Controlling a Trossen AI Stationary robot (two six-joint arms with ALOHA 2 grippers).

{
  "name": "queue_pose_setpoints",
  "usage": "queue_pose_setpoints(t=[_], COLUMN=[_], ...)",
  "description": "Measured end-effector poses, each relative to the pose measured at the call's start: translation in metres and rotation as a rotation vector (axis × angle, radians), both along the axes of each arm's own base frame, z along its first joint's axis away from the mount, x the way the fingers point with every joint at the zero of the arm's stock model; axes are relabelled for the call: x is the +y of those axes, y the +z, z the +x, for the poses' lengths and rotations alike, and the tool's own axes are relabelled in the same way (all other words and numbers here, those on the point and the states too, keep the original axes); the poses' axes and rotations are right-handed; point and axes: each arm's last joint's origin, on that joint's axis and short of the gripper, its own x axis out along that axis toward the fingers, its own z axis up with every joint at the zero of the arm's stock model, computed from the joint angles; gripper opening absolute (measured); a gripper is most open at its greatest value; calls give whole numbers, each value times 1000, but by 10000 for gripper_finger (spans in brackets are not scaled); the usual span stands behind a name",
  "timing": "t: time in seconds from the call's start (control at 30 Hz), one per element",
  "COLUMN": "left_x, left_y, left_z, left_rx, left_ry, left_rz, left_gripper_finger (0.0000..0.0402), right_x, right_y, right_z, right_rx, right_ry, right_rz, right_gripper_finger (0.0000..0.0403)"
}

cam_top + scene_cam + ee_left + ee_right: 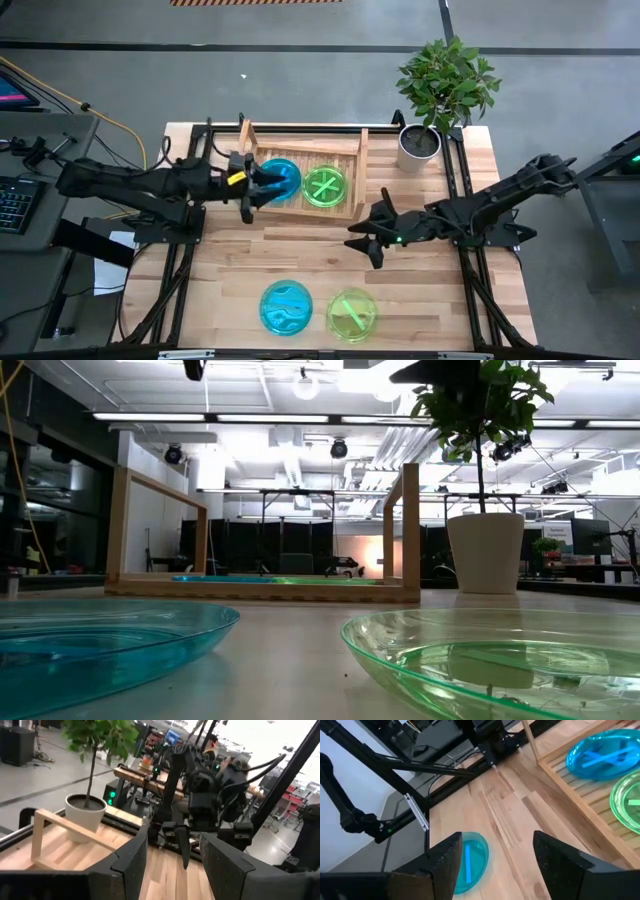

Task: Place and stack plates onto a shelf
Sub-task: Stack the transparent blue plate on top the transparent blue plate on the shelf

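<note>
The wooden shelf stands at the table's far middle and holds a blue plate and a green plate side by side on its slats. Near the table's near edge lie another blue plate and another green plate; they fill the foreground of the low view as blue plate and green plate. My left gripper hovers open over the left edge of the shelf's blue plate, with nothing between its fingers. My right gripper is open over bare table, right of the shelf's front rail.
A potted plant stands at the table's far right, just beyond the shelf's right rail. Bare wood lies between the shelf and the two near plates. In the right wrist view the table's blue plate lies ahead of the open fingers.
</note>
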Motion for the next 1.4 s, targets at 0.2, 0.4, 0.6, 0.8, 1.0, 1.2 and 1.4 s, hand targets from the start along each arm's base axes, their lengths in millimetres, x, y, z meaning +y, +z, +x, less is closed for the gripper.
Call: queue_pose_setpoints(t=[0.2, 0.4, 0.6, 0.8, 1.0, 1.2, 1.4], left_x=[-2, -10, -40, -78, -97, -103, -103], left_y=[-7, -23, -71, -116, -165, -193, -211], left_z=[9, 11, 8, 22, 44, 62, 68], left_rx=[32, 181, 638, 950, 1144, 1155, 1195], left_ry=[-30, -118, -273, -418, -400, -393, -342], left_rz=[-39, -67, -168, -351, -469, -552, -586], left_gripper_finger=[172, 172, 172, 172, 172, 172, 172], right_x=[0, 0, 0, 0, 0, 1, 1], right_y=[-1, -1, -5, -7, -7, -8, -10], right_z=[0, -1, -2, -3, -3, -4, -5], right_rx=[11, 23, 59, 83, 85, 104, 133], right_ry=[16, 17, 27, 39, 40, 64, 81], right_rz=[3, -1, 12, 13, 8, 14, 20], right_gripper_finger=[228, 228, 228, 228, 228, 228, 228])
